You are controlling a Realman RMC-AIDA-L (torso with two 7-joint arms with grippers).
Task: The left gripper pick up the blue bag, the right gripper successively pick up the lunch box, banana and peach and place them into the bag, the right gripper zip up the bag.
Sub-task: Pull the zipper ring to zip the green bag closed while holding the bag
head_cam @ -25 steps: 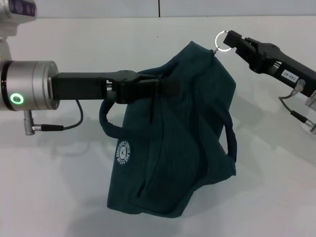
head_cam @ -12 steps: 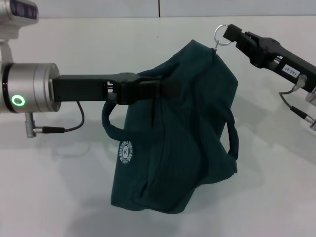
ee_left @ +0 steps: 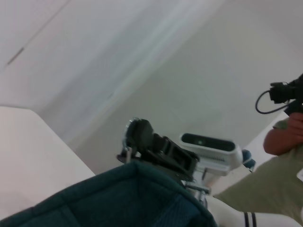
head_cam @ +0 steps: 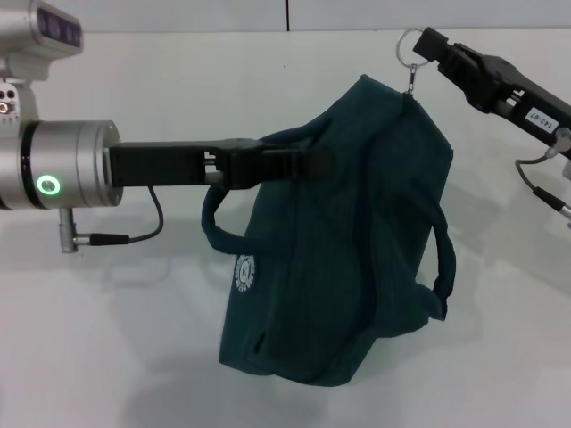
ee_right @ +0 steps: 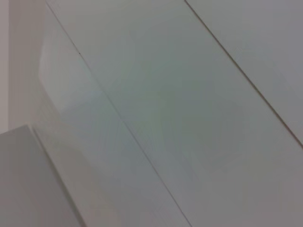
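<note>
The blue bag (head_cam: 357,241) hangs above the white table (head_cam: 107,339), with its white round logo (head_cam: 245,273) facing me. My left gripper (head_cam: 308,163) is shut on the bag's upper edge and holds it up. My right gripper (head_cam: 425,45) is shut on the metal ring pull (head_cam: 409,45) of the zipper at the bag's top far corner. The left wrist view shows the bag's top edge (ee_left: 137,198) and the right gripper (ee_left: 142,137) behind it. The lunch box, banana and peach are out of view.
The bag's two loop handles (head_cam: 214,227) hang down at its sides. A black cable (head_cam: 134,234) trails under my left wrist. In the left wrist view a person's arm (ee_left: 284,137) and a camera unit (ee_left: 208,144) are off to one side.
Both grippers and the bag have shifted slightly to the right, and the right gripper has risen a little. The right gripper still holds the ring pull at the bag's top corner.
</note>
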